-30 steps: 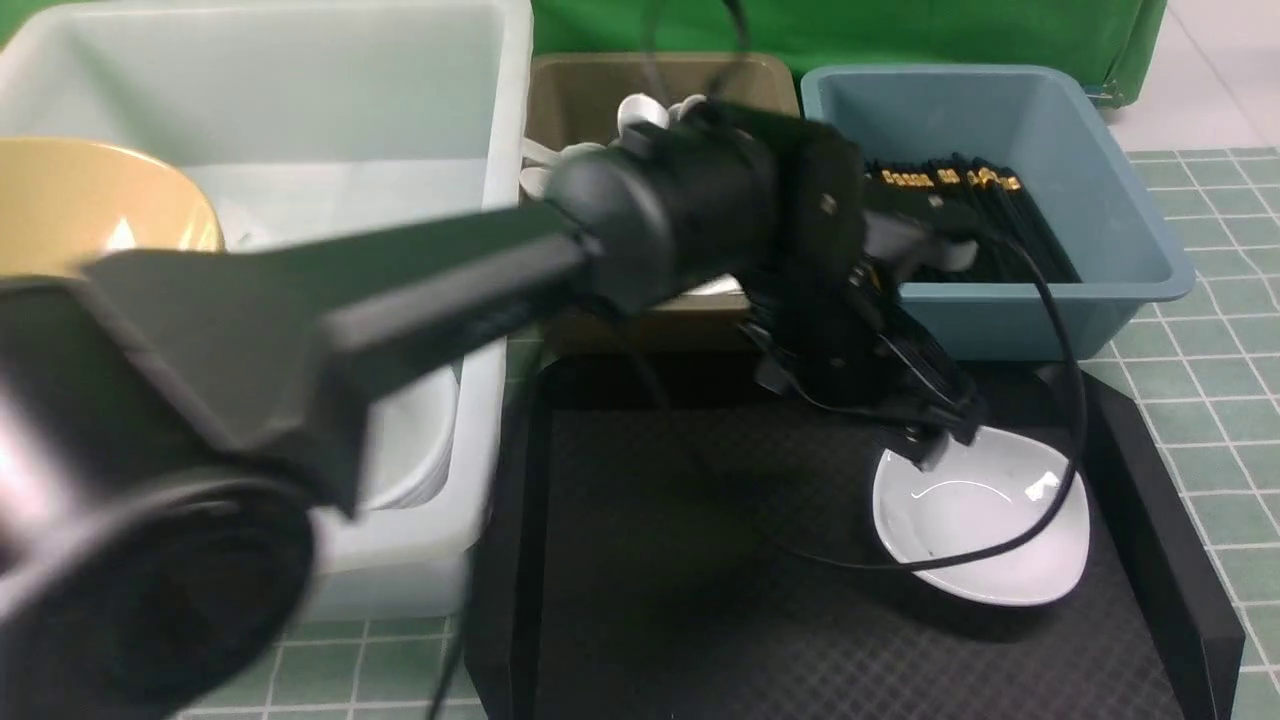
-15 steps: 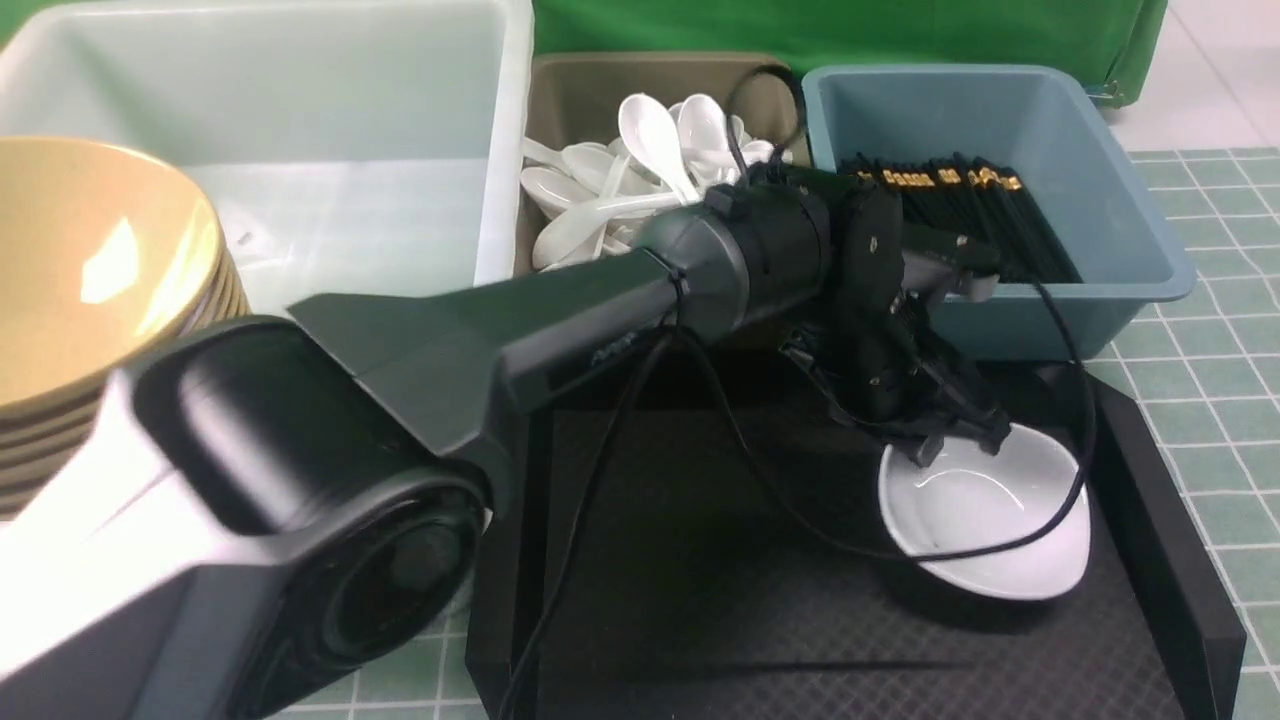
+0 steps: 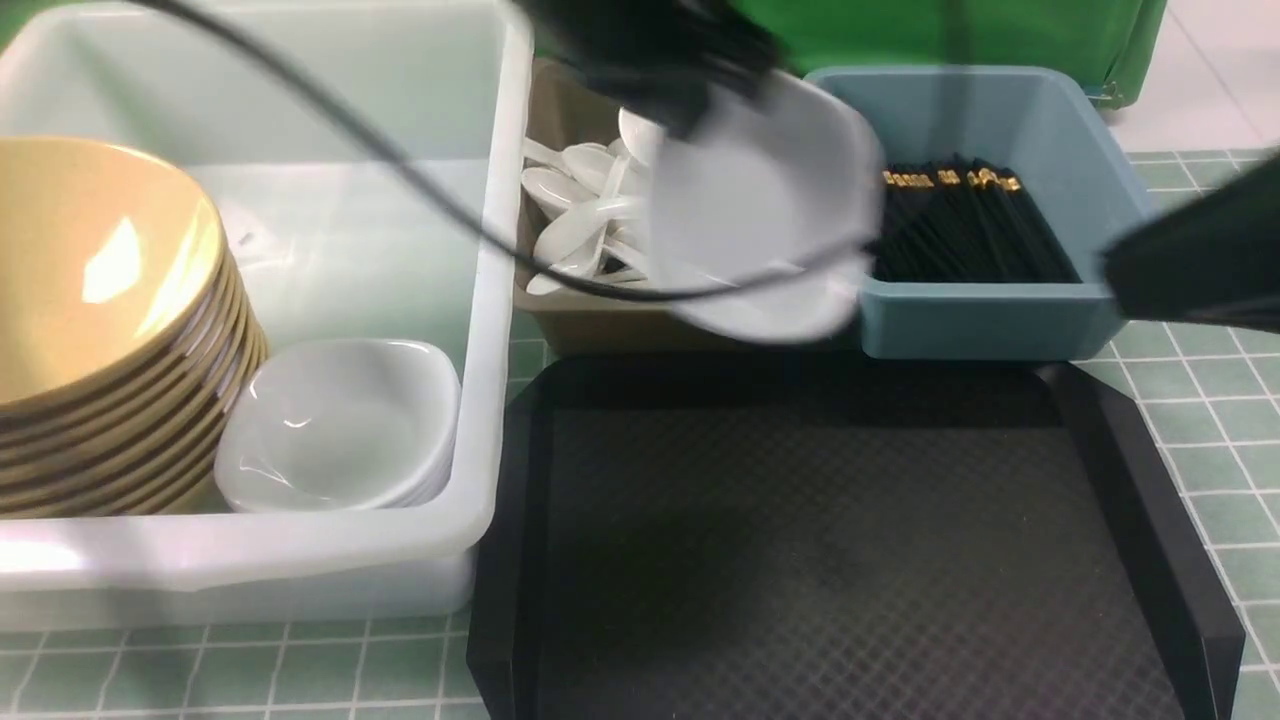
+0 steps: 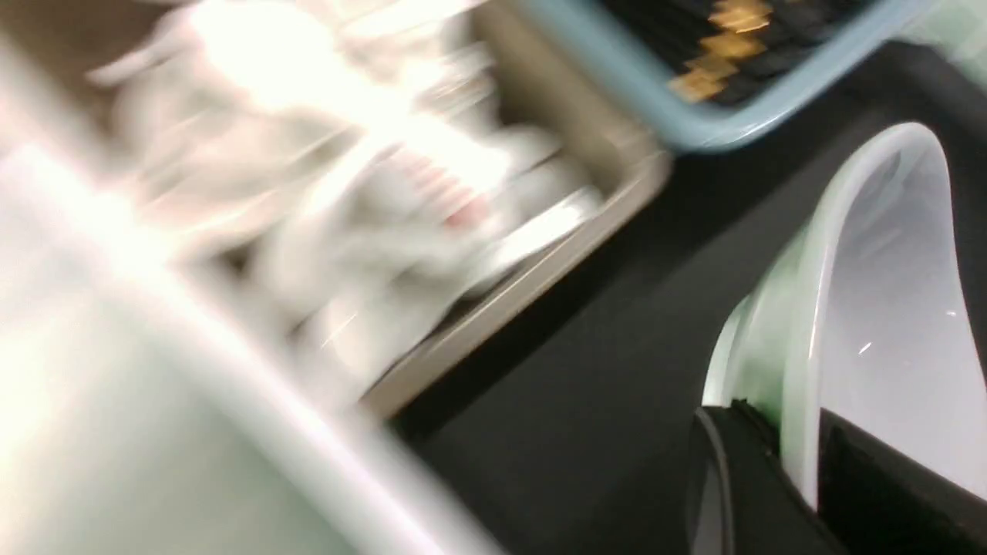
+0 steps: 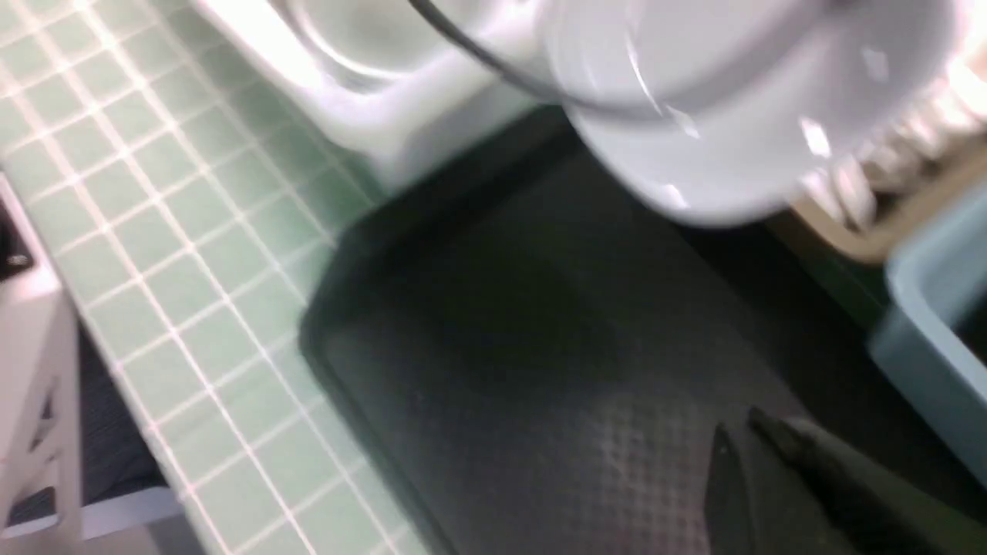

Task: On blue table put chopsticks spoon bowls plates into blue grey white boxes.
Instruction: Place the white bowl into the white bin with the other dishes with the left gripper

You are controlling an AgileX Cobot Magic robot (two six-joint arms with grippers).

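Looked nearly finished tbh. The black tray (image 3: 820, 560) at the bottom of the frame was bare, chopsticks (image 3: 960, 225) sat in the blue box (image 3: 980, 320), spoons (image 3: 575, 215) in the grey box (image 3: 600, 325), and yellow bowls (image 3: 90, 280) plus a white stack (image 3: 340, 430) in the white box (image 3: 495, 250) on the left. What's left, I'd say: the white bowl (image 3: 765, 215), up in the air top centre, rim pinched by the left gripper (image 4: 794, 462). It'd have to clear the white box's tall wall; plenty of room inside. Right gripper (image 5: 759, 455) was blurry, but it's nearly closed
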